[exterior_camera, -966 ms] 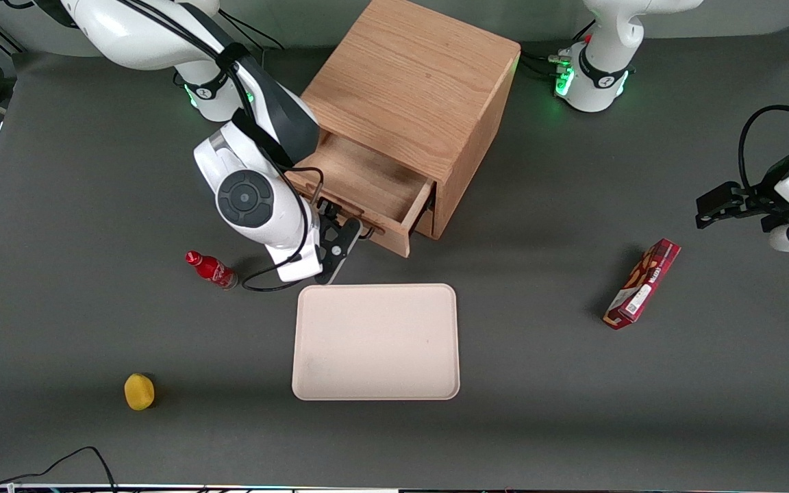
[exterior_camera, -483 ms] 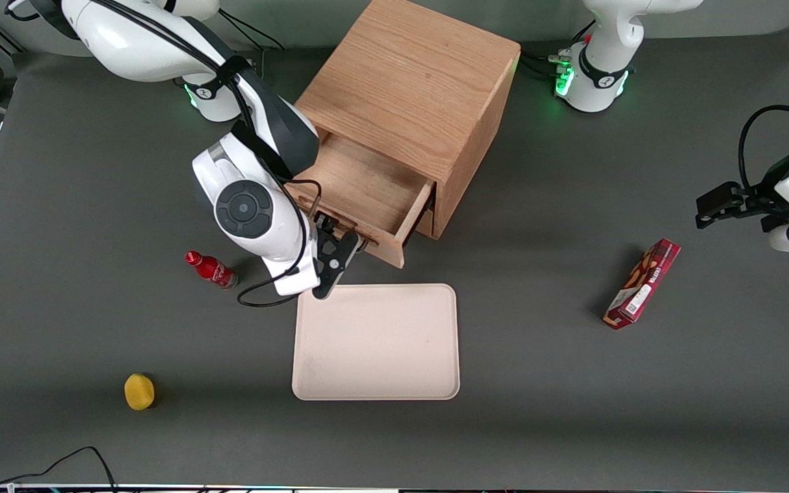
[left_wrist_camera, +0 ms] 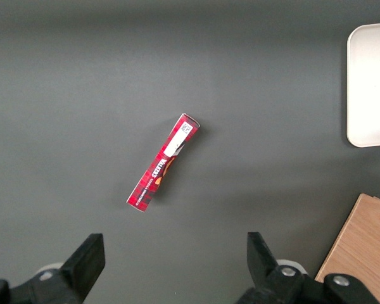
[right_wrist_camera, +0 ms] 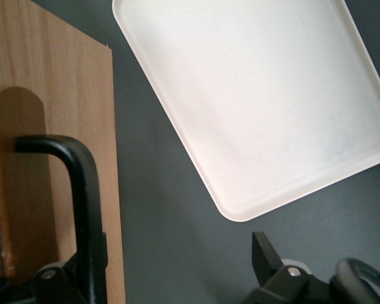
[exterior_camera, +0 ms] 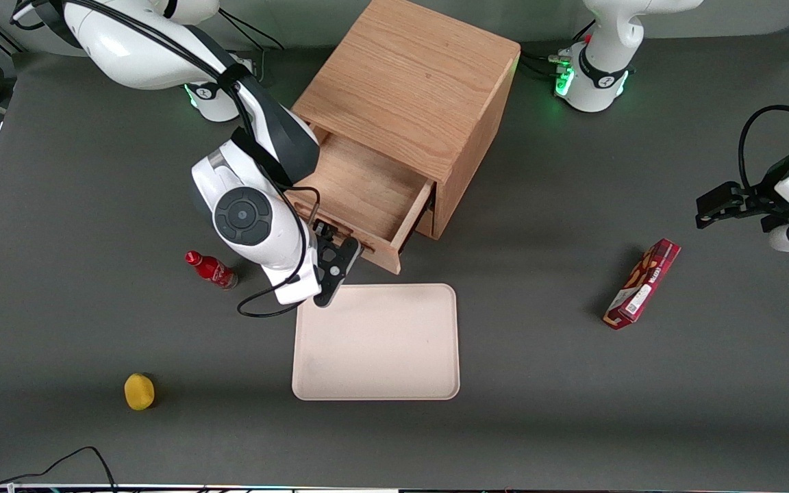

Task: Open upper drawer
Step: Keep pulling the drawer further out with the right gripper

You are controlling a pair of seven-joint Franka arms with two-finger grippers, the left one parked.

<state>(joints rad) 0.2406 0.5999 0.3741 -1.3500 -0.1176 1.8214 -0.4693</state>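
The oak cabinet (exterior_camera: 411,75) stands at the back middle of the table. Its upper drawer (exterior_camera: 360,188) is pulled well out, and its bare wooden floor shows. My gripper (exterior_camera: 341,248) is at the drawer's front panel, just above the tray's near corner. In the right wrist view the gripper (right_wrist_camera: 174,269) is open, with its fingers wide apart. One finger (right_wrist_camera: 82,269) lies against the thin black bar handle (right_wrist_camera: 82,183) on the drawer front (right_wrist_camera: 50,114). The other finger (right_wrist_camera: 266,256) hangs over bare table. The lower drawer is mostly hidden under the upper one.
A cream tray (exterior_camera: 375,341) lies just in front of the open drawer and shows in the right wrist view (right_wrist_camera: 259,95). A small red bottle (exterior_camera: 211,270) lies beside my arm. A yellow fruit (exterior_camera: 139,391) sits nearer the front camera. A red box (exterior_camera: 643,283) lies toward the parked arm's end.
The upper drawer has slid farther out toward the front camera. My gripper moved with it at the handle, closer to the tray.
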